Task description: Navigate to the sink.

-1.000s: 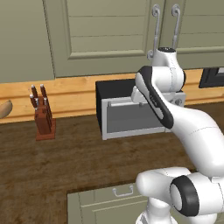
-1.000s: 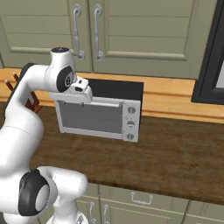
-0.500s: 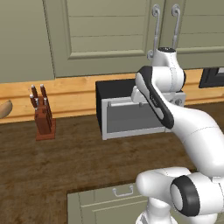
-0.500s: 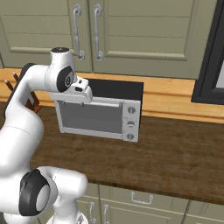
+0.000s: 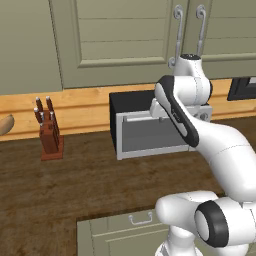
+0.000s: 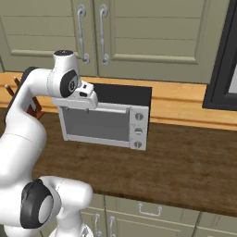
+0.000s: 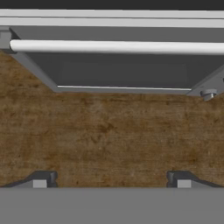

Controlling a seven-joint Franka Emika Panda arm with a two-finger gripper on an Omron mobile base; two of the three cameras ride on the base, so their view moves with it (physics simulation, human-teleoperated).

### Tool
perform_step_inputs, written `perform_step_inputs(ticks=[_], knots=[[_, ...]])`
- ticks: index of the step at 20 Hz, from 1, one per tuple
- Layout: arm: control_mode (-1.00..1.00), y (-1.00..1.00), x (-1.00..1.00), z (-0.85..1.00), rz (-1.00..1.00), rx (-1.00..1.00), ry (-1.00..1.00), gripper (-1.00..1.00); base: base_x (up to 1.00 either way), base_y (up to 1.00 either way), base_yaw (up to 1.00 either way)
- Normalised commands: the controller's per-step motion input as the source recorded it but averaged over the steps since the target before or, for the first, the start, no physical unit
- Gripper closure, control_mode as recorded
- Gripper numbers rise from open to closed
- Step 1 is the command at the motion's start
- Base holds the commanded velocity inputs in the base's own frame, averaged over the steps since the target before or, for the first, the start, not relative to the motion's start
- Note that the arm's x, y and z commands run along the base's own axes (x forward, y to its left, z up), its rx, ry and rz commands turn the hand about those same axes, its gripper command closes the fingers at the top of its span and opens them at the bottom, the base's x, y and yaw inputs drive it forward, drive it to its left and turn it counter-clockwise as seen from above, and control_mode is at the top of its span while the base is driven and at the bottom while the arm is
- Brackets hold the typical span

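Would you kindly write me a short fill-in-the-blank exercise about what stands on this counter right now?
1. The knife block stands to the ___ of the oven in the left base view.
2. The oven's knobs are on its ___ side in the right base view.
3. The claw has its fingers ___.
4. The counter is made of ___.

Missing words: left; right; apart; wood

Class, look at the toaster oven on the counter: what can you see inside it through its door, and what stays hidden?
Through the toaster oven door, a plain dark grey interior shows; no food or rack can be made out. In the base views the robot's arm covers the door's upper part. The black casing hides the rest.
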Motion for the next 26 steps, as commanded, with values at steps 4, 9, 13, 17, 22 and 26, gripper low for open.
perform_step_inputs(ticks=[4,9,13,17,22,26], knots=[[-1.00,0.00,0.00,0.00,0.00,0.00,0.00,-1.00,0.00,0.00,0.00],[-1.00,0.00,0.00,0.00,0.00,0.00,0.00,-1.00,0.00,0.00,0.00],[-1.00,0.00,0.00,0.00,0.00,0.00,0.00,-1.00,0.00,0.00,0.00],[-1.00,0.00,0.00,0.00,0.00,0.00,0.00,-1.00,0.00,0.00,0.00],[-1.00,0.00,0.00,0.00,0.00,0.00,0.00,-1.00,0.00,0.00,0.00],[-1.00,0.00,0.00,0.00,0.00,0.00,0.00,-1.00,0.00,0.00,0.00]])
